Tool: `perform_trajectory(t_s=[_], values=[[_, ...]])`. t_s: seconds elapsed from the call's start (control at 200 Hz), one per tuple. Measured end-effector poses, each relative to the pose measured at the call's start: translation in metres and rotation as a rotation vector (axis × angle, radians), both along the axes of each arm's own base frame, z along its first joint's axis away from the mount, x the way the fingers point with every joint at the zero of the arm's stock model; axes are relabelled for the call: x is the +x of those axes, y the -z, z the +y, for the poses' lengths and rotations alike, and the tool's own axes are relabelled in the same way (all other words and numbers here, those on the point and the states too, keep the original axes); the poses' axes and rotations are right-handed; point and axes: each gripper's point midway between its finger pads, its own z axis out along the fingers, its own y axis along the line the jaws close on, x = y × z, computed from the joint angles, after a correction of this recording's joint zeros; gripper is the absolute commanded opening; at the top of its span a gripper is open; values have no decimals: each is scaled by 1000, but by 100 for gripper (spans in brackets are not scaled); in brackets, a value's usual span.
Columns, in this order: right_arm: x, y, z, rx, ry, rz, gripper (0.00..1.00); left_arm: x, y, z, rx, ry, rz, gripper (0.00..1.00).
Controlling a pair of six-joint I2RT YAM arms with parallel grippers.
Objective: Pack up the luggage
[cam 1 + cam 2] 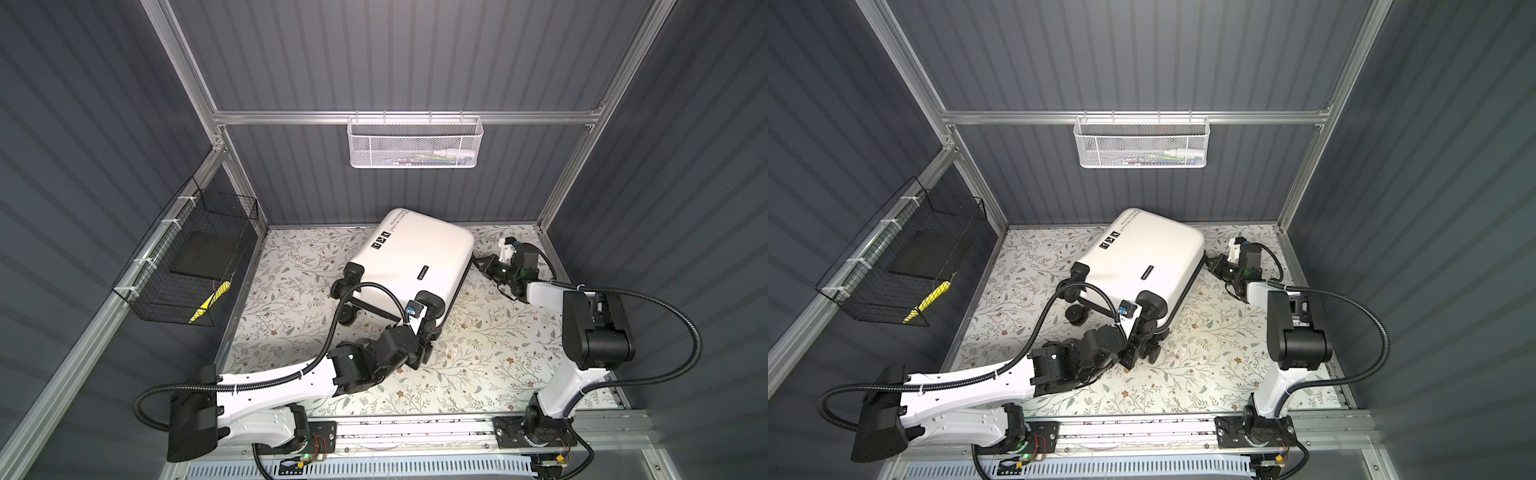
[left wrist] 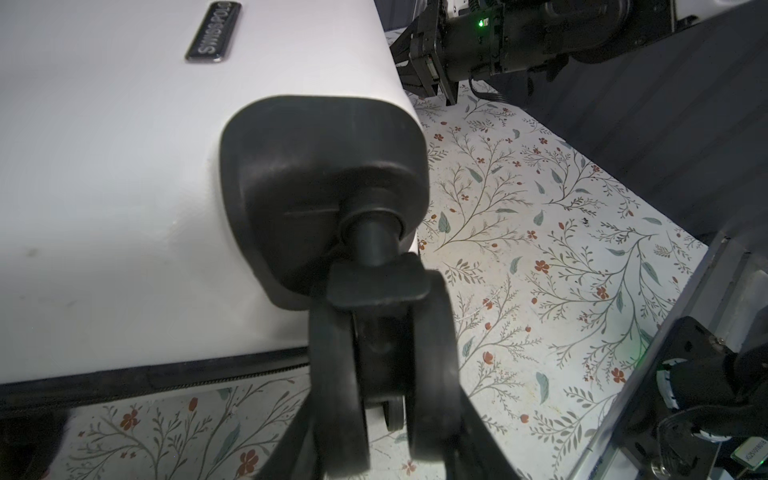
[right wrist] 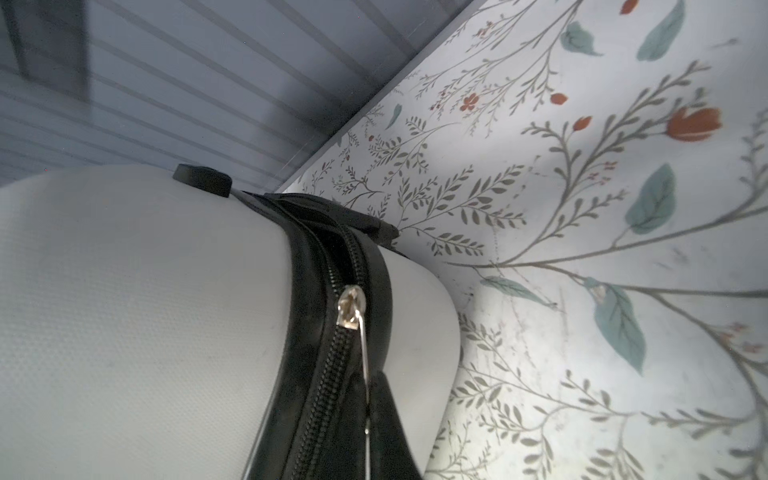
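The luggage [image 1: 411, 257] [image 1: 1138, 257] lies closed on the floral table, a glossy white shell with black wheels pointing toward the near side. My left gripper [image 1: 424, 345] [image 1: 1144, 345] is at its near right corner. In the left wrist view the gripper [image 2: 386, 457] is shut on a black spinner wheel [image 2: 336, 374], one finger on each side. My right gripper [image 1: 478, 262] [image 1: 1209, 262] touches the case's right edge. In the right wrist view it [image 3: 368, 457] is shut on the thin metal zipper pull [image 3: 365, 361], which hangs from the silver slider [image 3: 351, 307].
A white mesh basket [image 1: 415, 143] hangs on the back wall with small items inside. A black wire basket [image 1: 187, 266] on the left wall holds a flat black item and a yellow one [image 1: 210, 302]. Grey walls close in the floral table [image 1: 478, 374].
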Motion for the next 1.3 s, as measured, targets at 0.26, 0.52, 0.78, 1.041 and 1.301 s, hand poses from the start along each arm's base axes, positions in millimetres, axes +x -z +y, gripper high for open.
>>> perform_trajectory(t_s=[0.26, 0.52, 0.78, 1.041, 1.301], values=[[7, -10, -48, -36, 178, 0, 45, 0, -11, 13, 13, -41, -18, 96], [4, -56, -50, -34, 205, -15, 60, 39, -69, 35, -98, -199, -9, 100], [-20, -62, -34, -36, 175, 67, 67, 143, -112, 108, -167, -444, 46, 100], [-68, -41, -9, -53, 113, 154, 73, 255, -120, 137, -186, -458, 129, 100], [-119, -5, 0, -60, 76, 248, 75, 333, -108, 99, -184, -270, 187, 100]])
